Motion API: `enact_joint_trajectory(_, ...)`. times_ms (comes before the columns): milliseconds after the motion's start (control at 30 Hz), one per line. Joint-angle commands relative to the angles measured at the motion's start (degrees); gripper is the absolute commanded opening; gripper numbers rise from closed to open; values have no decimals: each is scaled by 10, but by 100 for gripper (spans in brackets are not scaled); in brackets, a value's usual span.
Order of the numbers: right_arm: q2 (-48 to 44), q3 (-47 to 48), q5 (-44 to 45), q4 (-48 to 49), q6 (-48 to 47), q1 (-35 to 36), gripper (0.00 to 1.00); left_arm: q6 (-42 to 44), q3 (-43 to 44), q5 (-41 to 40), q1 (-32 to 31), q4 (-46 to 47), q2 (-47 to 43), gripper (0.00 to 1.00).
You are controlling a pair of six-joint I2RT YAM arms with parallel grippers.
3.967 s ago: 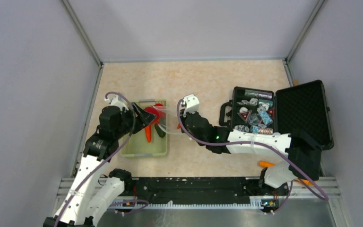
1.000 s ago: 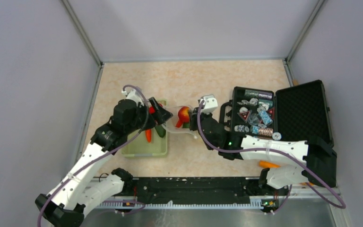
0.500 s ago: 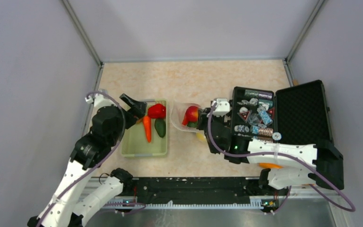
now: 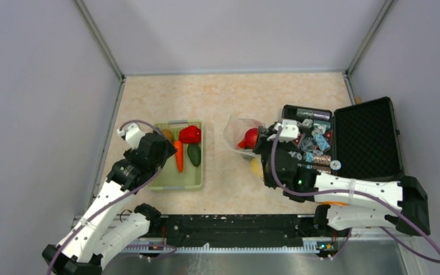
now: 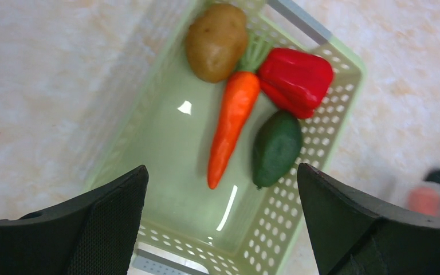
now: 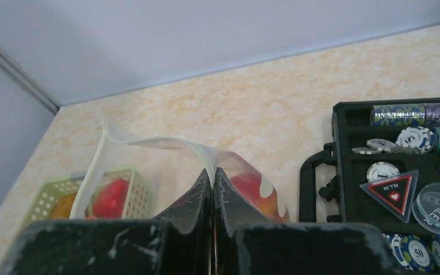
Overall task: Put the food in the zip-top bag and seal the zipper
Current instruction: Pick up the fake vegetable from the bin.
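Food is split between two places. A potato (image 5: 216, 34), a carrot (image 5: 232, 123), a red pepper (image 5: 295, 80) and a dark green piece (image 5: 276, 148) lie in the pale green basket (image 5: 327, 117). A red piece (image 4: 251, 137) and a yellow piece (image 4: 256, 166) are already inside the zip-top bag (image 4: 239, 127). The bag hangs from the right gripper well apart from the basket, just beside the open black case (image 4: 366, 137) of poker chips.

The left gripper (image 5: 220, 169) hangs over the basket with its jaws spread wide and nothing between them. The right gripper (image 6: 212, 172) has its jaws pressed together on one lip of the bag, so the film rises to a peak. The whitish zipper (image 6: 87, 172) trails away down the free edge.

The step in hand looks like fetching the next piece, and the carrot seems the easiest. It lies roughly across the line between the jaws, so little wrist turn should be needed. Its top touches the potato and sits close against the pepper, so a descent over the lower, thinner half would give clearer room. That end tapers and looks glossy, though, so a grip near mid-length should slip less. The jaws should close gently, without nudging the green piece just beside it.

Only one lip of the bag is pinched, so the mouth may sag. The right arm would do well to keep that lip raised and turned toward the basket before the carrot comes over.
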Motion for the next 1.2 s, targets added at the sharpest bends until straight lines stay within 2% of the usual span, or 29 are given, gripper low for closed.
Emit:
enact_joint_trajectory(0,-46,-15,16,66,-36,0,0,-54,35,-108,1,-60,49,99)
enact_joint_trajectory(100,-27,-2,12,33,-21,5,0,-49,53,-113,2,-79,92,99)
enact_joint_trajectory(200,10,22,4,4,-15,6,0,-17,58,-75,2,-68,132,98)
enact_joint_trajectory(300,39,37,-2,-23,7,5,0,15,53,-37,2,-52,158,93)
enact_joint_trajectory(400,40,29,-21,-8,17,6,0,57,34,-1,5,-4,181,95)
enact_joint_trajectory(500,32,13,-32,19,15,6,0,98,23,52,12,36,218,91)
enact_joint_trajectory(633,19,3,-34,20,21,6,0,137,-9,110,15,115,256,74)
enact_joint_trajectory(733,12,0,-37,21,19,5,0,145,-35,129,18,162,269,69)
enact_joint_trajectory(833,9,-3,-36,22,18,6,0,147,-41,136,25,172,303,58)
enact_joint_trajectory(867,9,-4,-37,23,19,6,0,148,-40,139,27,170,316,51)
enact_joint_trajectory(933,10,-5,-41,25,20,6,0,148,-39,141,29,166,340,46)
enact_joint_trajectory(1000,12,-5,-45,23,24,6,0,150,-37,150,31,166,361,31)
enact_joint_trajectory(1167,13,-6,-50,19,30,6,0,148,-30,163,31,161,380,22)
